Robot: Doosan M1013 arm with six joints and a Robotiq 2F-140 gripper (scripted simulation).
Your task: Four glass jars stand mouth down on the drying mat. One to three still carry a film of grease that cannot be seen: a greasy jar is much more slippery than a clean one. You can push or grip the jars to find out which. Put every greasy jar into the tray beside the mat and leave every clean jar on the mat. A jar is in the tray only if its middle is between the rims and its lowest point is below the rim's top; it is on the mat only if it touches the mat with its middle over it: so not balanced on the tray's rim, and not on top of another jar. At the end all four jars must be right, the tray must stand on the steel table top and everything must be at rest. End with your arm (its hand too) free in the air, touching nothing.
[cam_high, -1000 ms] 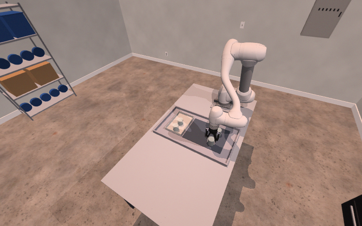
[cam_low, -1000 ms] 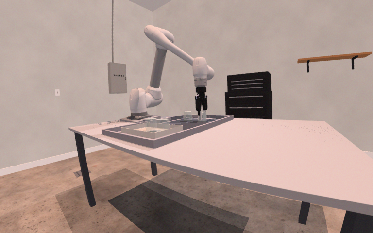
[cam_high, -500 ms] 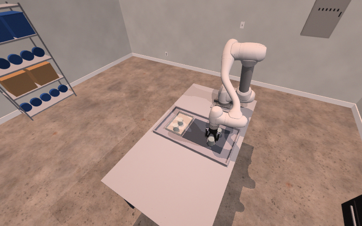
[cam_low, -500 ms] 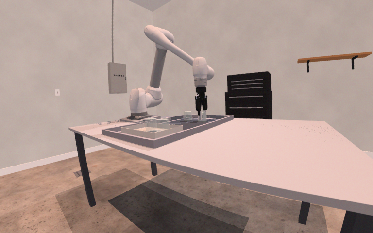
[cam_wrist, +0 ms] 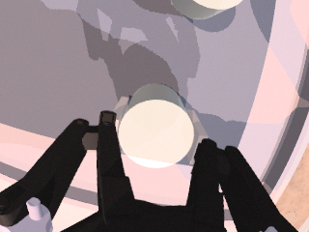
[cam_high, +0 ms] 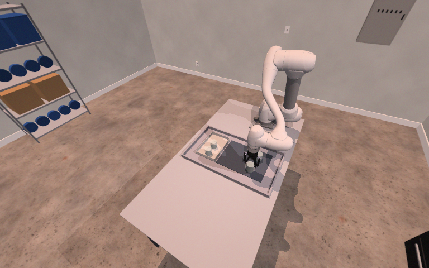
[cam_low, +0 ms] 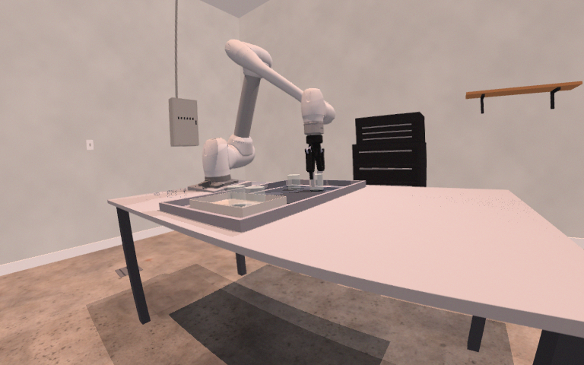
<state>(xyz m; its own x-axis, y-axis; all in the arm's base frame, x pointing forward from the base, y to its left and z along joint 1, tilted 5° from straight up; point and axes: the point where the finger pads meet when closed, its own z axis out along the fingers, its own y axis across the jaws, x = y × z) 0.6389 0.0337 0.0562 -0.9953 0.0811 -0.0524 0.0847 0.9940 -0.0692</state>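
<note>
Gripper (cam_wrist: 156, 145) clamps the near jar (cam_wrist: 154, 130) at frame centre, on the mat (cam_high: 232, 158); we judge a grip test; next, lift gently, then carry to the tray (cam_high: 200, 147) if slippery.

tray (cam_high: 226, 139): two jars inside | mat (cam_high: 232, 158): right of tray, two jars on it
</note>
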